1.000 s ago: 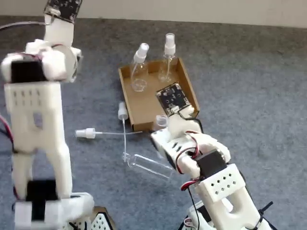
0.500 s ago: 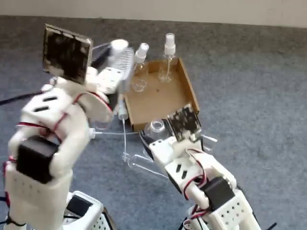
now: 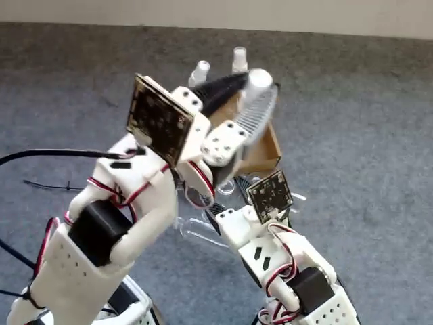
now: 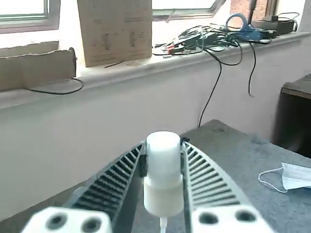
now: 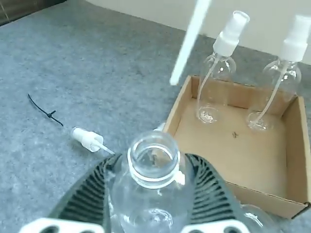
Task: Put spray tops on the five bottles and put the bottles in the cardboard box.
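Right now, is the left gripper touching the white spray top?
Touching. The left wrist view shows the spray top pinched in the left gripper, with both fingers pressed against its sides and no gap.

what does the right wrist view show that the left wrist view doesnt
Right wrist view: the right gripper shut on an open bottle, the cardboard box with two capped bottles standing in it, a loose spray top and a black tie on the carpet. Left wrist view: the left gripper shut on a spray top, a windowsill with cables, a face mask. Both: carpet; the thin white tube is probably the held top's.
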